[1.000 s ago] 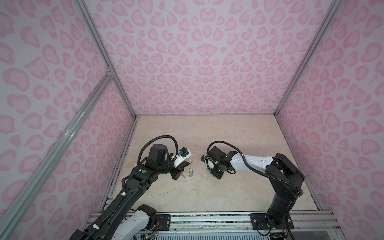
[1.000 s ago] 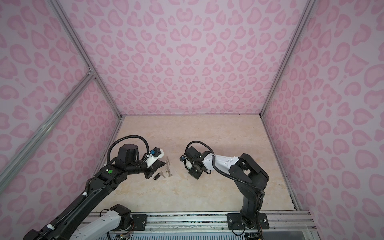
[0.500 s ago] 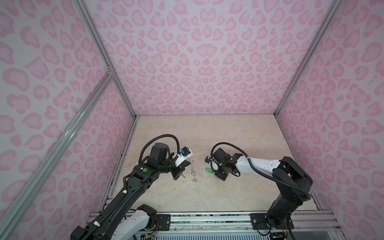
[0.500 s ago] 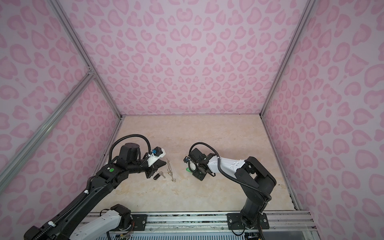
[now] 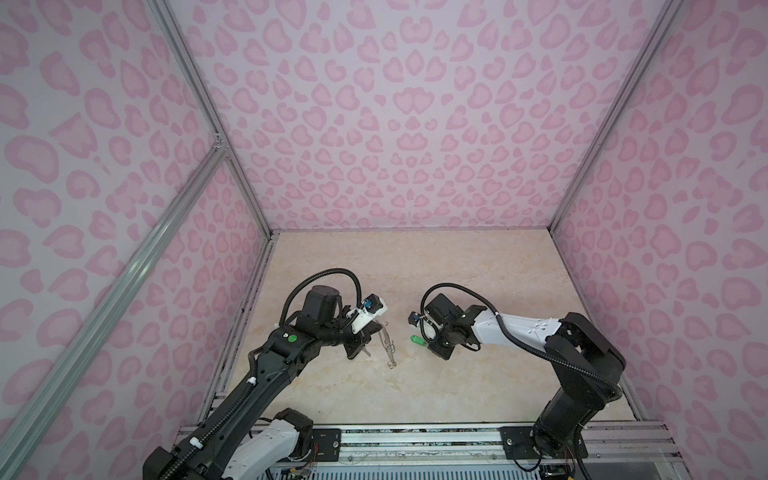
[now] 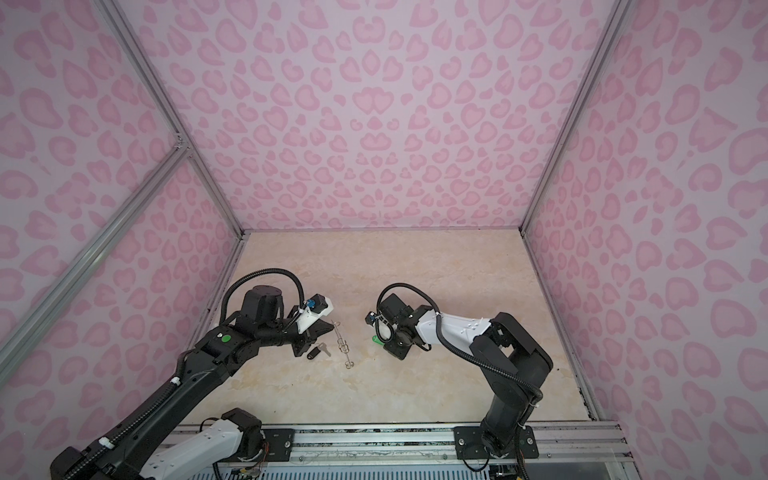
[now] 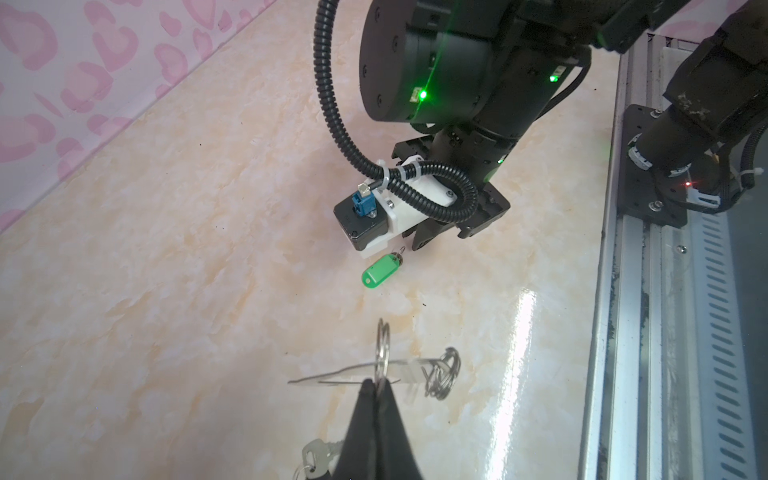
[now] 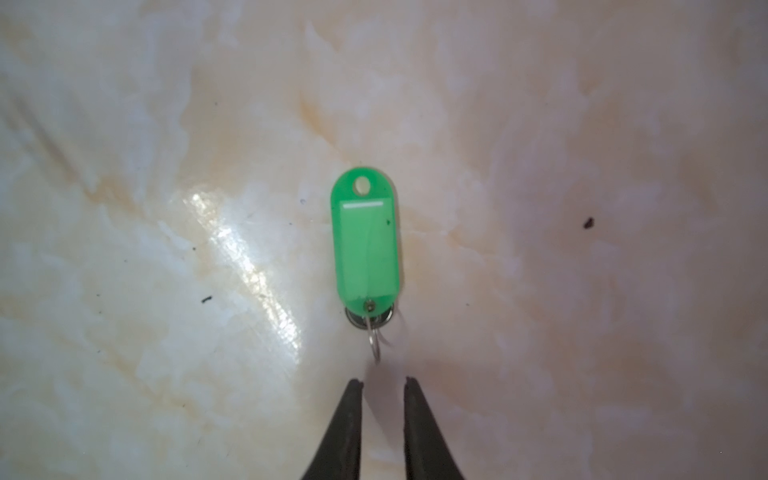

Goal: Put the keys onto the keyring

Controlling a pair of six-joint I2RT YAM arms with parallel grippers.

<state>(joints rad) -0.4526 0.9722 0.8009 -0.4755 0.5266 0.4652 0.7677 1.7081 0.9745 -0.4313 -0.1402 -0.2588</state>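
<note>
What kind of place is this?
Probably a robot-lab test cell, not a home: pink heart-print walls on an aluminium frame, a marble-look tabletop, and a left arm and right arm bolted to a front rail.

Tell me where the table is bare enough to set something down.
Bare: the far half of the table by the back wall, and the near strip between the arms and the front rail. Crowded: the middle, where the left tool pinches the keyring beside the black-tagged key, and the green-tagged key lies by the open right tool.
</note>
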